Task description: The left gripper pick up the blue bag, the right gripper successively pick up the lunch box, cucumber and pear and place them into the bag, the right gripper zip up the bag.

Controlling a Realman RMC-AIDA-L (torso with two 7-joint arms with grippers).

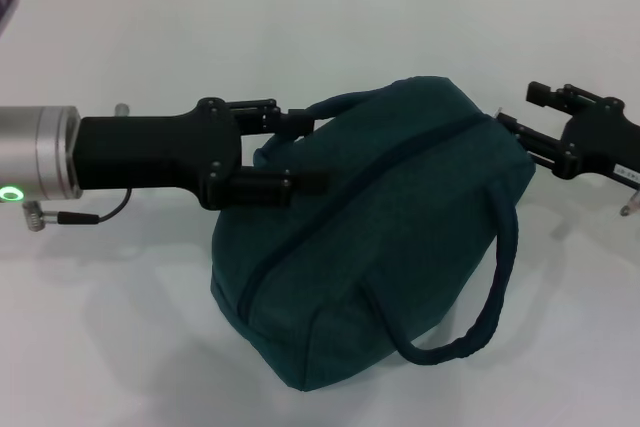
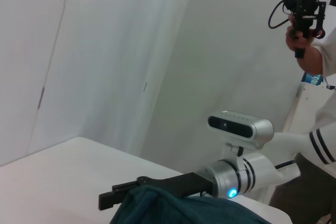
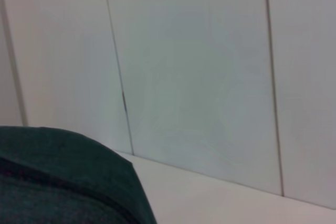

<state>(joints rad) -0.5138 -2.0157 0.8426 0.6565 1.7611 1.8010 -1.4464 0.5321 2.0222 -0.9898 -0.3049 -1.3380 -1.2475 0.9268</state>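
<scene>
Open beside one loop handle, the left gripper (image 1: 300, 152) is at the blue bag (image 1: 370, 237) on the white table (image 1: 120, 327), zipper seam facing up; the right gripper (image 1: 515, 132), fingers touching the bag's far end, whether closed I cannot tell.

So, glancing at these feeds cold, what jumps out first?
The blue bag fills the middle of the white table, zip closed. The left gripper is open beside its far handle on the left, and the right gripper is at the bag's right end.
</scene>
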